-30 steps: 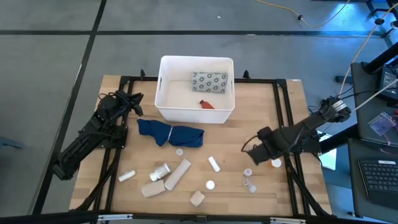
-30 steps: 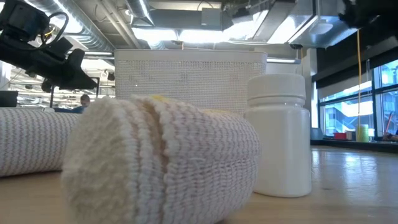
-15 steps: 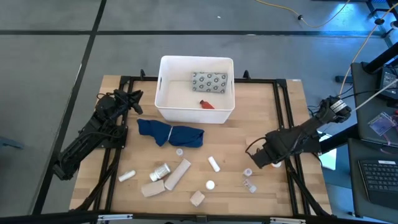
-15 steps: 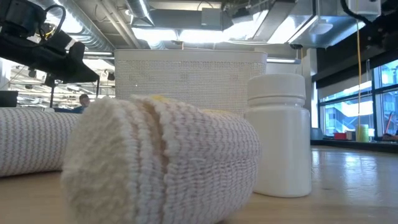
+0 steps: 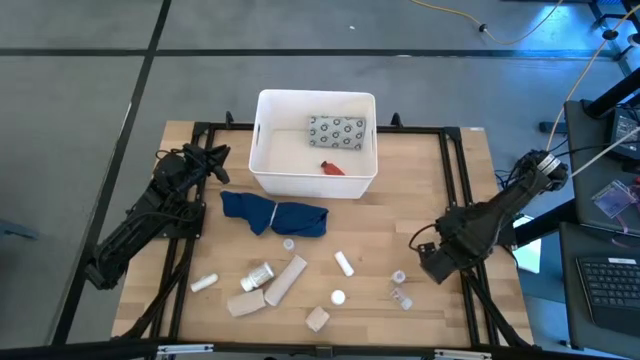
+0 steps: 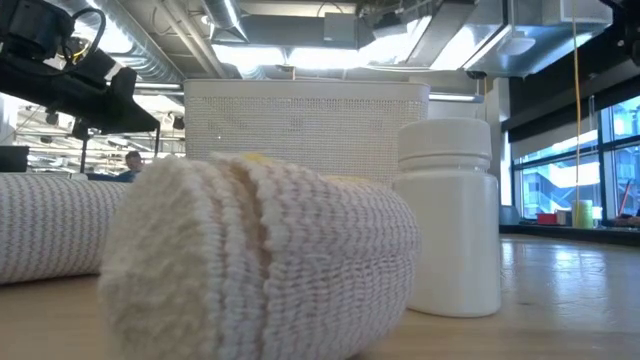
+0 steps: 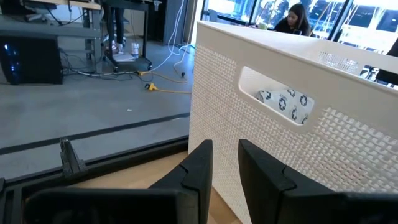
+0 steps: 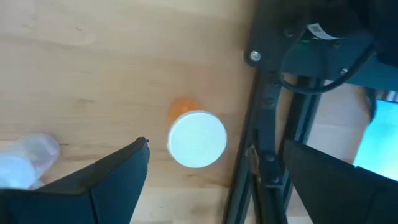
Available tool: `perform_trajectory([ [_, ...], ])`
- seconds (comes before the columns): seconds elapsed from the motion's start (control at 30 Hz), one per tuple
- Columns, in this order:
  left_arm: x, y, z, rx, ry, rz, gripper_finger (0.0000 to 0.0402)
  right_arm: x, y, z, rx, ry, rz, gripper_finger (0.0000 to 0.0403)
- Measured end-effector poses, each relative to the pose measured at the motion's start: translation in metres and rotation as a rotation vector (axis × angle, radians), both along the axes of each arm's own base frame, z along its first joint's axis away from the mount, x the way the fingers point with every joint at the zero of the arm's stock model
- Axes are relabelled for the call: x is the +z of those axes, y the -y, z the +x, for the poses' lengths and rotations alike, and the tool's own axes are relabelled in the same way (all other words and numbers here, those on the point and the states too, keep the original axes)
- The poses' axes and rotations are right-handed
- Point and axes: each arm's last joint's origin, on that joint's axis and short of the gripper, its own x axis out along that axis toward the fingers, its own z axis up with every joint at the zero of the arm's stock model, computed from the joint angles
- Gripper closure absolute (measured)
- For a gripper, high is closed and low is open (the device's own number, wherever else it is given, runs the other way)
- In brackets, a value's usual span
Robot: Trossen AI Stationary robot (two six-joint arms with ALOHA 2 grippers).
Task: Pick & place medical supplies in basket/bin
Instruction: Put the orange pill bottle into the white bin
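Note:
The white tub point(image 5: 262, 170) stands at the table's far middle and holds the grey dotted packet point(image 5: 336, 131) and an orange item point(image 5: 332, 168). Bandage rolls point(image 5: 285, 280) and small vials point(image 5: 344, 263) lie scattered on the near half of the table. My right gripper point(image 5: 430, 262) points down, open, by the right frame rail. In its wrist view point(image 8: 214, 146) an orange, white-capped vial point(image 8: 197, 138) stands on the wood between the wide-spread fingers, untouched; a clear vial point(image 8: 25, 163) lies beside it. My left gripper point(image 7: 225, 149) waits level beside the tub's left wall point(image 7: 273, 155), its fingers a narrow gap apart.
A dark blue cloth point(image 5: 275, 214) lies just near of the tub. The black frame rail point(image 8: 264, 124) runs right beside the white-capped vial. In the low view a bandage roll point(image 6: 260, 260) and a white bottle point(image 6: 450, 215) fill the foreground. A person point(image 7: 297, 15) sits beyond the table.
My right gripper has moved toward the table's near right, away from the middle, and now hangs over the white-capped vial beside the right rail, which it covers in the high view. The supplies and the tub have stayed where they were.

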Motion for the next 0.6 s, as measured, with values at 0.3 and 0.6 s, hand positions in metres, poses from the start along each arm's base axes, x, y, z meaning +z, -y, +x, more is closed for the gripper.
perform_trajectory([
  [0.3,0.0,0.0,0.0,0.0,0.0,0.0,0.0329,-0.0012,-0.0045,-0.0002,-0.012,0.068,-0.044,0.0037],
  [0.6,-0.0001,0.0,0.0,0.001,0.0,-0.001,0.0329,-0.0027,-0.007,0.0026,-0.039,0.088,-0.032,0.0037],
])
